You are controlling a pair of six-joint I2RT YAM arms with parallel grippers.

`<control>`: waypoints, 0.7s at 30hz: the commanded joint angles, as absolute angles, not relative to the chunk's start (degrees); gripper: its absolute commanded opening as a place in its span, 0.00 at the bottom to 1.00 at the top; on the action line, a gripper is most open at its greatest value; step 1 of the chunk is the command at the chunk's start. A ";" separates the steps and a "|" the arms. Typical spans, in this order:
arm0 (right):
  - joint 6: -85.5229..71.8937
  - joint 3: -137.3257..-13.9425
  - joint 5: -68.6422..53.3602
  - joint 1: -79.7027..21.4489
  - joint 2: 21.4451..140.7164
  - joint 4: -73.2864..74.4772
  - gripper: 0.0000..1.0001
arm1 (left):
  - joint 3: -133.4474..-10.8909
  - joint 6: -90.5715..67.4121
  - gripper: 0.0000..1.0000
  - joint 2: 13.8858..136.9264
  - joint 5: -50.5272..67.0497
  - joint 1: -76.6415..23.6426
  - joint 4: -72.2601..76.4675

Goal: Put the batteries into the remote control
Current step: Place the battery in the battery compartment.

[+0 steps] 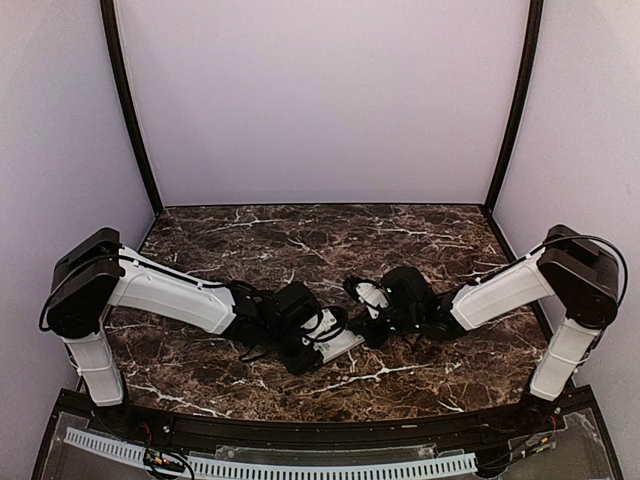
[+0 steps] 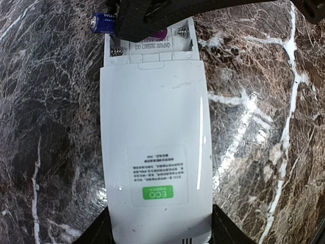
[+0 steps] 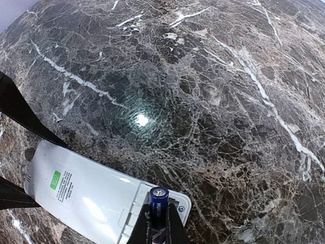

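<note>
Left wrist view gave the best look, honestly. The remote control lay back side up on the dark marble table, roughly in the middle near the front edge. The left pincer was pinching it by its long sides at the end away from the battery bay. A green sticker sat on the back close to that pinched end.

At the other end the cover was off and the battery bay was open, with metal springs showing in the corners. The right pincer was clamped down on a battery with a blue wrap and a purple end, holding it right over the bay. From the left wrist camera the battery sat across the bay, blue end poking out past the remote's edge. Couldn't tell whether it was actually touching the bay or just above it, since the black fingers covered that bit.

From overhead, both arms reached inward and met close together at the remote.
</note>
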State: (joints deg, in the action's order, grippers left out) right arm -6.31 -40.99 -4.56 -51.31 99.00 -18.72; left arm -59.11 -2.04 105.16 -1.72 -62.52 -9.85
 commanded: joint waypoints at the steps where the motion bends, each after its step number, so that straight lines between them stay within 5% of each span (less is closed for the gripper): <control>1: -4.87 -39.61 -1.67 -50.97 97.96 -17.22 0.00 | -57.39 -1.58 0.00 109.10 -1.83 -62.49 -16.42; 21: -8.64 -41.95 3.30 -50.95 97.81 -3.47 0.00 | -57.13 -1.67 0.00 109.14 -3.16 -62.44 -15.99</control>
State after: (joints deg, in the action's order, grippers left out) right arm -7.51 -41.71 -2.66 -51.66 96.75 -11.75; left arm -59.29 -1.98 105.62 -1.89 -62.52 -8.64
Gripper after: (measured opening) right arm 0.048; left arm 0.569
